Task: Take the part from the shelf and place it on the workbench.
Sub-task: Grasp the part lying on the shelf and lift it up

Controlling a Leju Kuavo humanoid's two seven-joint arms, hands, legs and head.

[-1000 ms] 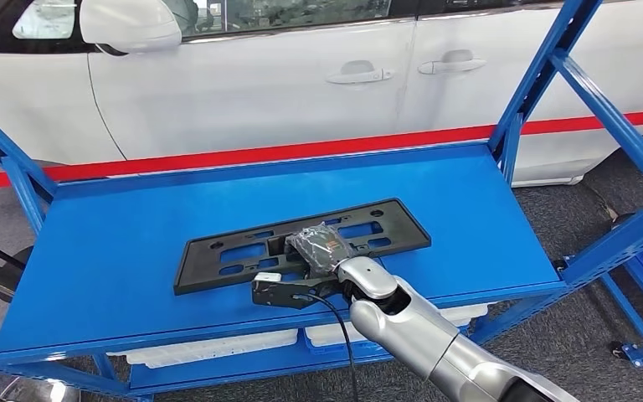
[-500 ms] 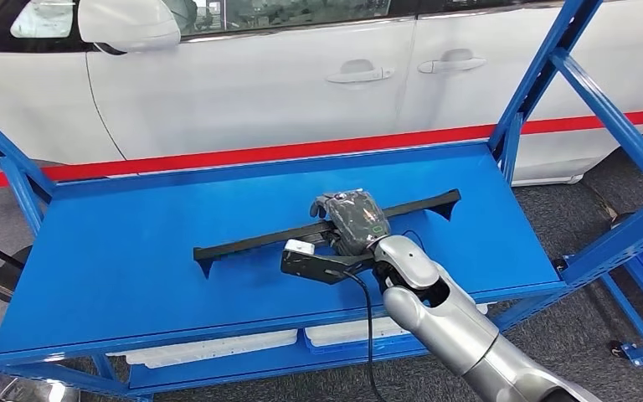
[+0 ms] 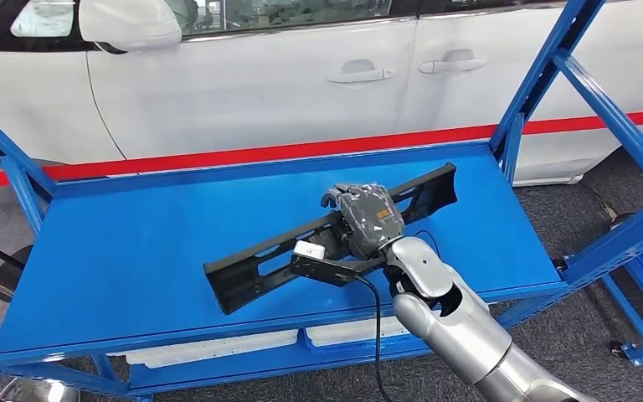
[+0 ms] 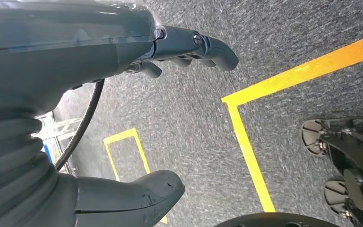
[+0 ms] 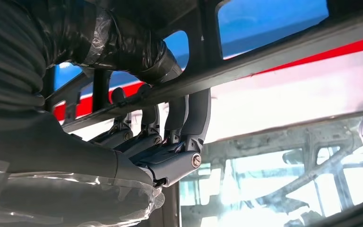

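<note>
The part is a long flat black plastic frame (image 3: 259, 264) with rectangular cut-outs. My right hand (image 3: 367, 216) grips it near its middle and holds it tilted above the blue shelf deck (image 3: 126, 243), one end up at the back right, the other low at the front left. In the right wrist view the fingers (image 5: 170, 137) hook over the part's rail (image 5: 264, 56), with the thumb on the other side. My left hand (image 4: 137, 118) hangs over grey carpet with fingers and thumb apart and nothing between them.
The blue shelf frame has slanted uprights (image 3: 544, 75) at the right and a post (image 3: 17, 180) at the left. A white car (image 3: 259, 75) with a red stripe stands right behind the shelf. Yellow floor tape (image 4: 250, 142) and a caster wheel (image 4: 321, 137) lie below my left hand.
One second ago the part lay flat on the shelf under my right hand. It has been lifted off the deck and turned, and now hangs tilted in the hand, higher and further back.
</note>
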